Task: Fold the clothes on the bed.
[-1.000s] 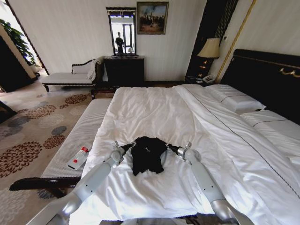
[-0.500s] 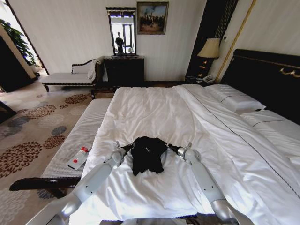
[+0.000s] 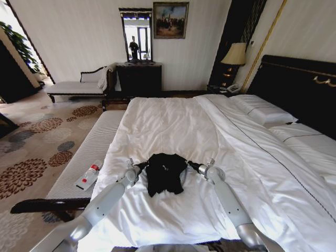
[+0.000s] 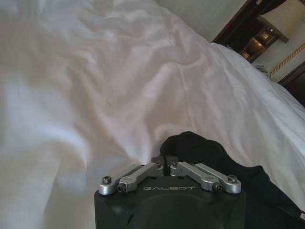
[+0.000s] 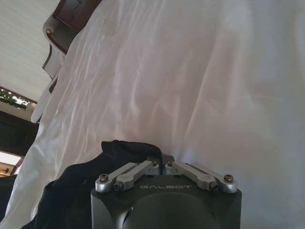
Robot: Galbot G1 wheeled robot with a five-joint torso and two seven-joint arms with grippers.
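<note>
My left gripper sits low on the bed, its jaws drawn together and pinching the left edge of the black T-shirt. In the left wrist view the dark cloth bunches just ahead of that gripper, with white duvet beyond. The shirt lies crumpled between my two grippers, touching both. On its other side my right gripper is likewise closed onto the fabric; in the right wrist view the cloth bunches just beside that gripper.
</note>
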